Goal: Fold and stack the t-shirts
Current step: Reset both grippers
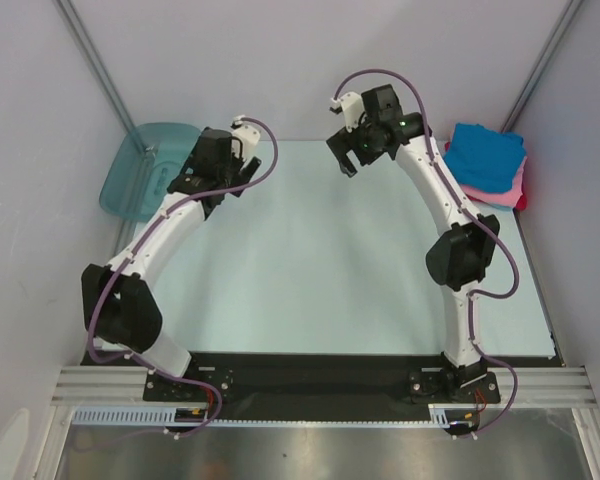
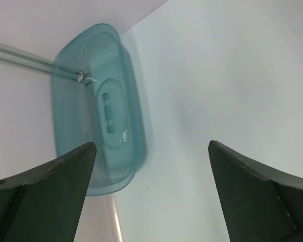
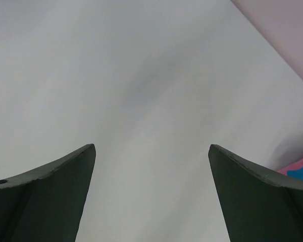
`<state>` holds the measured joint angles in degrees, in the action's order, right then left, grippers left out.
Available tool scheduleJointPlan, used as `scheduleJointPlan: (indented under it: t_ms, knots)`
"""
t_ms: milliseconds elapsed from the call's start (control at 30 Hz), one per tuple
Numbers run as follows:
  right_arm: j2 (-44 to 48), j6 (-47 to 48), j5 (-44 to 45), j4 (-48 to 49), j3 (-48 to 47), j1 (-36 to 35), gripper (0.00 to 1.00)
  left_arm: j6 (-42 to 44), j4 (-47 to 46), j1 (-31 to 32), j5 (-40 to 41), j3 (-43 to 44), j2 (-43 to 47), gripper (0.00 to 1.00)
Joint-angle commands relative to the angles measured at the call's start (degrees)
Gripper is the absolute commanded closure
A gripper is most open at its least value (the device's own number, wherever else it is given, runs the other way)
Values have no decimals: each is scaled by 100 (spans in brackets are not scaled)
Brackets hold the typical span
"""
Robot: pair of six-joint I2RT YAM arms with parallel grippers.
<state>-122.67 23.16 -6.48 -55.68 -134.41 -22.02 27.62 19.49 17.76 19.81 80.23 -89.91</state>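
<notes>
Soft t-shirts (image 1: 488, 160) stacked on the table's (image 1: 310, 260) far-right corner: full pile up top, just a sliver on right wrist. Both gaping, empty: left gripper (image 2: 151, 194), right gripper (image 3: 151, 194).

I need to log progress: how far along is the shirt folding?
Looks done: the t-shirts sit in one pile at the far right corner, blue on top, pink beneath. In hand: nothing; the left tool and right tool are open and empty. Left: seemingly nothing; no loose shirt shows on the table.
</notes>
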Motion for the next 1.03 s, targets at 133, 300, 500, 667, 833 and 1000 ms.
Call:
scheduleJointPlan:
  t_ms: [133, 300, 500, 667, 833, 1000]
  knots:
    - [-64, -602, 1517, 901, 388, 303, 0, -714, 310, 201, -900, 800, -641, 0]
    - [50, -708, 1394, 892, 749, 602, 0, -582, 389, 430, -786, 1293, -1134, 0]
    - [112, -567, 1659, 1095, 934, 769, 0, -600, 363, 553, -777, 1540, -1380, 0]
    - [77, -452, 1913, 1121, 978, 778, 0, -635, 275, 588, -707, 1461, -1398, 0]
    - [112, -426, 1957, 1147, 855, 778, 0, -644, 205, 711, -646, 1460, -1450, 0]
    - [121, -382, 2011, 1182, 829, 726, 0, -617, 196, 790, -593, 1689, -1565, 0]
